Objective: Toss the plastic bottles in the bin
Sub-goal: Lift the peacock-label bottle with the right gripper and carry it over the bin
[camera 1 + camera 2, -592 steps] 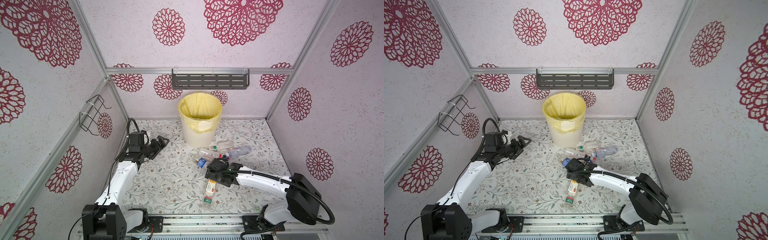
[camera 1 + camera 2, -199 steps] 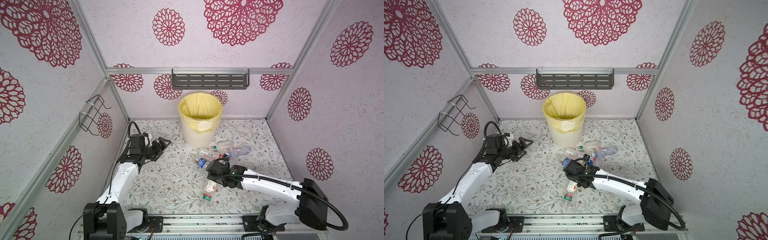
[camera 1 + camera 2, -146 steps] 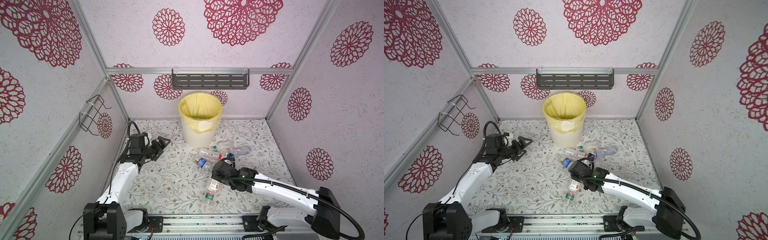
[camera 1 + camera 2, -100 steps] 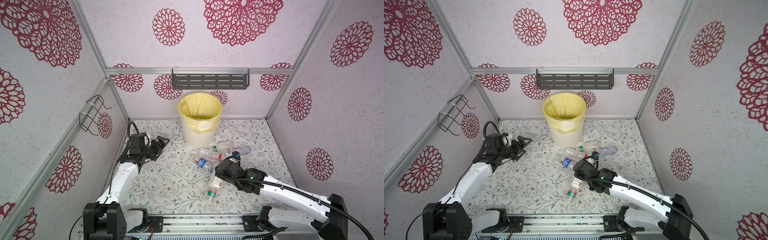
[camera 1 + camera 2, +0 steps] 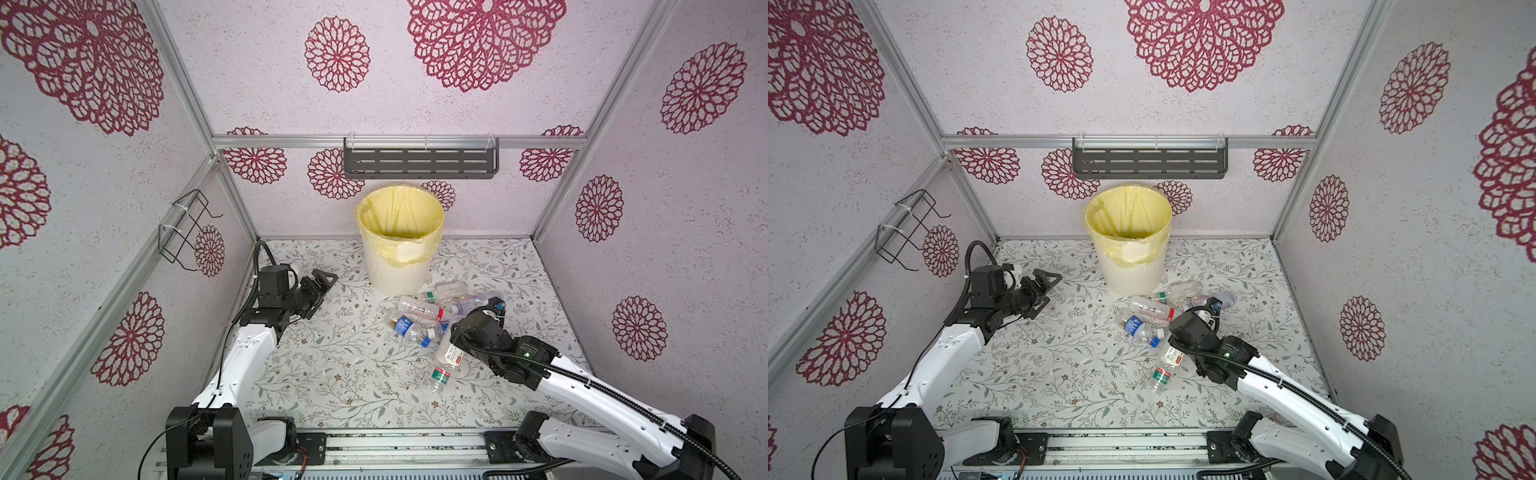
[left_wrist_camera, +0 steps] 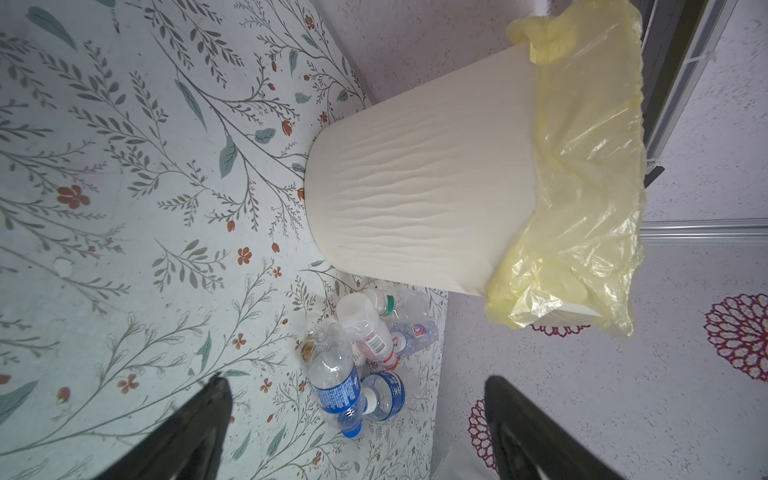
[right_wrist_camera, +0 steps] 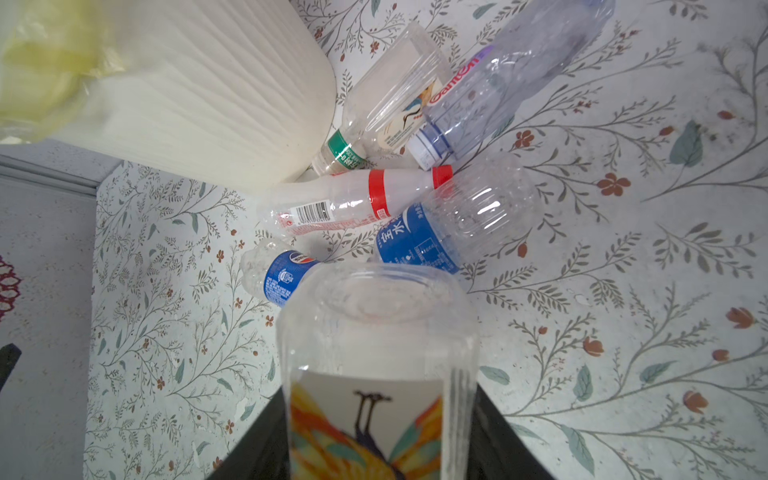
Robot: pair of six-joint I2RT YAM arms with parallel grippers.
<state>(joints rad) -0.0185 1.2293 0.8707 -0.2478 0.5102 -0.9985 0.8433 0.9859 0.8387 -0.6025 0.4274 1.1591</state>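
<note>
We record that the right pincer (image 7: 374, 432) has, within the last few seconds, taken the bottle (image 5: 453, 354) off the surface (image 5: 332, 365), where it lay flat three seconds ago, and swung it up into a steep tilt. The jaws are closed on its labelled body. We judge the pick complete and the carry to the bin (image 5: 395, 274) to be the step now due; no part of this bottle is yet over the rim. Whether the cap end has fully cleared the surface we cannot confirm from the top views. The bottle's long axis lies across the pincer's own reach. In the right wrist view its clear base projects from between the fingertips, pointing towards the bin, while the neck and cap trail back beneath the pincer. In both top views the cap is the lowest part. The loose bottles (image 5: 419, 309) lie just ahead of the pincer and below it, with the bin beyond them. The left pincer (image 5: 322, 280) stands wide open and empty, well off to the side, much as it was a second ago.
</note>
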